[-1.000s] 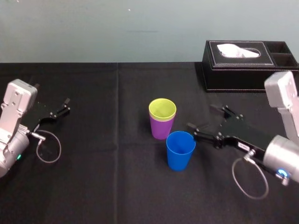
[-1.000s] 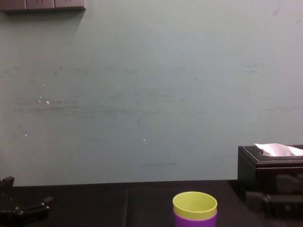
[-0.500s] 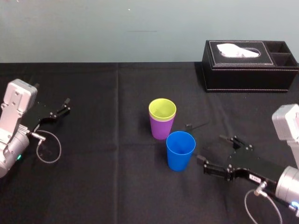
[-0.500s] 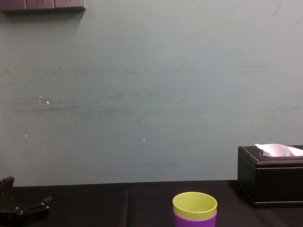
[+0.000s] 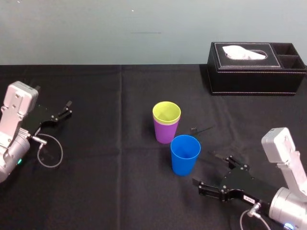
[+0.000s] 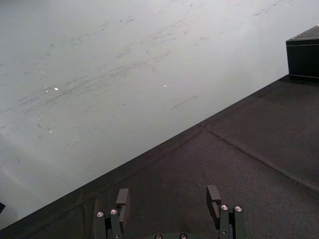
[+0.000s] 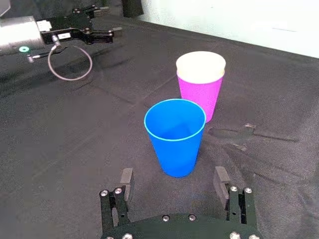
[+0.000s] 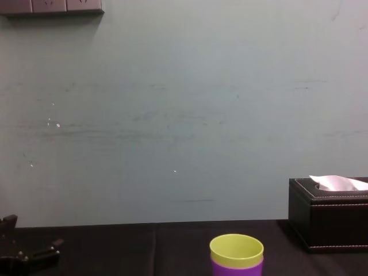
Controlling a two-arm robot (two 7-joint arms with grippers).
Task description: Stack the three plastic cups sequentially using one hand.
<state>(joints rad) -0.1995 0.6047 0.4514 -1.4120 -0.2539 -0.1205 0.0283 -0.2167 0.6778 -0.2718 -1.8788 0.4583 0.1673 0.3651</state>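
Head view: the right gripper [image 5: 205, 168] is pointing at the upright blue cup [image 5: 185, 154] from toward the table's [image 5: 96, 191] near edge, jaws spread, not touching it. The yellow-green cup [image 5: 166, 113] is sitting nested in the purple cup [image 5: 166, 133] mid-table. The left gripper [image 5: 67, 109] is idling by the left edge, jaws spread.

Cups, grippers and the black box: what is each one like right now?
yellow-green cup: upright, nested inside the purple cup.
purple cup: upright on the table, holding the yellow-green cup.
blue cup: upright, empty, not stacked yet.
right gripper: open, empty, low beside the blue cup.
left gripper: open, empty, parked at the table's left side.
tissue box: white tissue poking out.
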